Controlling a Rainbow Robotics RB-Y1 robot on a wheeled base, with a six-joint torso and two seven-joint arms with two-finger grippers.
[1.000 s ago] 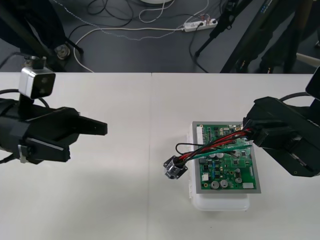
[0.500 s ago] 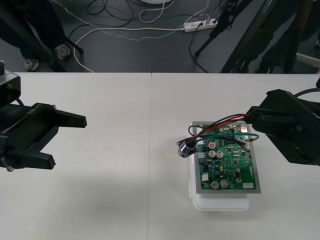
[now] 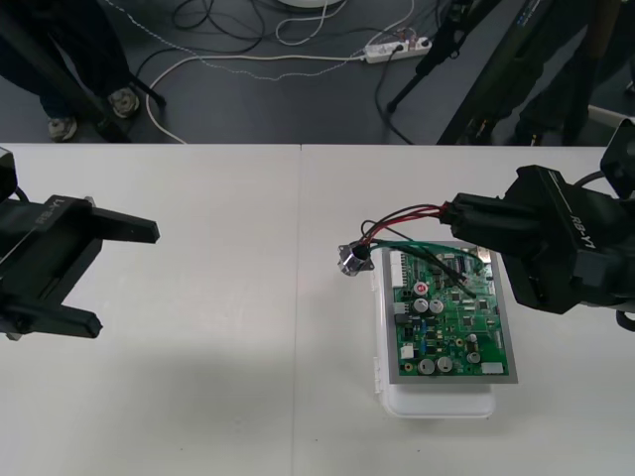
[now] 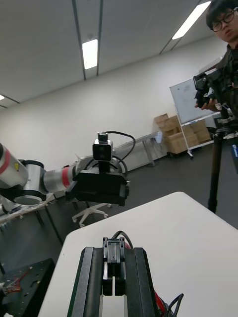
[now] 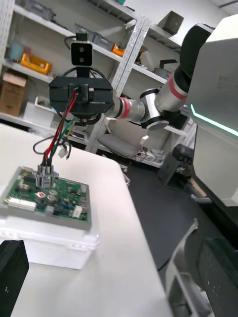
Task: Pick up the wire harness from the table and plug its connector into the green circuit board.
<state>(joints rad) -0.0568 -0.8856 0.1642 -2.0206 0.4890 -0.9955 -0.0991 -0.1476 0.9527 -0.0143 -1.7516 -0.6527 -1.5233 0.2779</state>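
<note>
My right gripper [image 3: 464, 220] is shut on the wire harness [image 3: 402, 223] and holds it in the air over the far edge of the green circuit board [image 3: 451, 322]. Red, black and green wires run left from the fingers to the round metal socket [image 3: 355, 258], which dangles beside the board's far left corner. In the right wrist view the black plug [image 4: 114, 262] sits pinched between the two fingers. From the left wrist view the socket [image 5: 45, 176] hangs just over the board [image 5: 54, 195]. My left gripper [image 3: 127, 281] waits open at the table's left side.
The board rests on a white base [image 3: 437, 402] at the right middle of the table. A table seam [image 3: 300, 297] runs front to back just left of the board. Bare tabletop lies between the left gripper and the board.
The right gripper lowered and shifted left toward the board's far edge, carrying the harness; the socket moved from beside the board's left side. The left gripper drew back to the left.
</note>
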